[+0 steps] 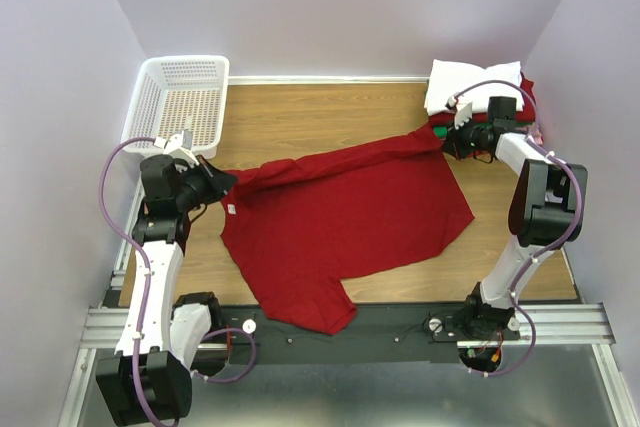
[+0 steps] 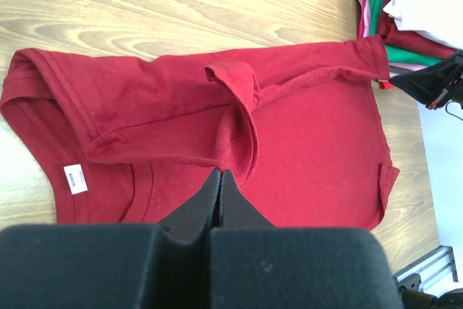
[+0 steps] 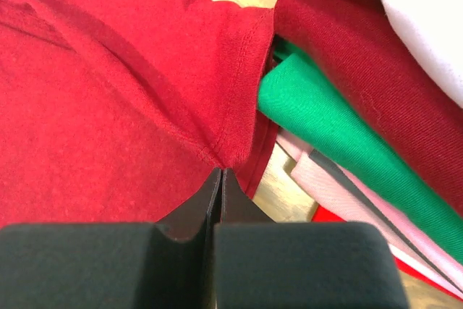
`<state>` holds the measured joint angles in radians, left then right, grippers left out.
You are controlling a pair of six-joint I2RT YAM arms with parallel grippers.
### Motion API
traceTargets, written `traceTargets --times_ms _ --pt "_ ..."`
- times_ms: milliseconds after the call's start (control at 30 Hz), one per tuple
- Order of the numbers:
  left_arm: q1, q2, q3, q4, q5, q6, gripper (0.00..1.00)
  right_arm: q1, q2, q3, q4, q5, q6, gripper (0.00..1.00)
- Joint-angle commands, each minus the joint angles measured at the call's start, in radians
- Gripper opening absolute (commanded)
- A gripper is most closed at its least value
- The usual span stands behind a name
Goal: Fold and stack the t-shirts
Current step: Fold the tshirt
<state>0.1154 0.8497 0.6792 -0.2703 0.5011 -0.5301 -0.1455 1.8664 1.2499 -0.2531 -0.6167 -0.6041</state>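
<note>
A large plain dark red t-shirt (image 1: 345, 222) lies spread on the wooden table, stretched between both arms. My left gripper (image 1: 222, 183) is shut on the shirt's left shoulder; its tips pinch the cloth in the left wrist view (image 2: 221, 171). My right gripper (image 1: 447, 143) is shut on the shirt's hem corner (image 3: 235, 146) at the right, next to the stack. The stack of folded shirts (image 1: 478, 87) sits at the back right, white on top, with dark red (image 3: 362, 70), green (image 3: 325, 113) and pink (image 3: 347, 179) layers below.
A white plastic mesh basket (image 1: 180, 102) stands at the back left. The shirt's lower part hangs over the near table edge onto the black rail (image 1: 400, 322). Bare wood (image 1: 330, 112) shows behind the shirt. Purple walls close in left, right and back.
</note>
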Motion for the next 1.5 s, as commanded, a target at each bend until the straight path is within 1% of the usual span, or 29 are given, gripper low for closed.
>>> traceTargets --times_ms 0,300,1167,1367,1467 --pt "-0.005 -0.023 0.005 -0.02 -0.026 -0.007 0.0 -0.009 -0.024 -0.015 0.026 -0.018 -0.016 0.06" --pt "-0.003 -0.041 -0.026 -0.032 -0.012 -0.011 0.0 -0.017 -0.018 -0.032 0.032 -0.017 -0.017 0.07" --pt "-0.003 -0.063 -0.046 -0.06 -0.004 -0.004 0.0 -0.032 -0.021 -0.087 0.04 -0.012 -0.019 0.08" --pt "-0.003 -0.067 -0.066 -0.063 0.02 -0.004 0.0 -0.04 -0.024 -0.095 0.038 0.003 -0.016 0.13" --pt "-0.005 -0.07 -0.075 -0.07 0.033 -0.001 0.0 -0.045 -0.068 -0.11 0.037 -0.017 -0.003 0.14"
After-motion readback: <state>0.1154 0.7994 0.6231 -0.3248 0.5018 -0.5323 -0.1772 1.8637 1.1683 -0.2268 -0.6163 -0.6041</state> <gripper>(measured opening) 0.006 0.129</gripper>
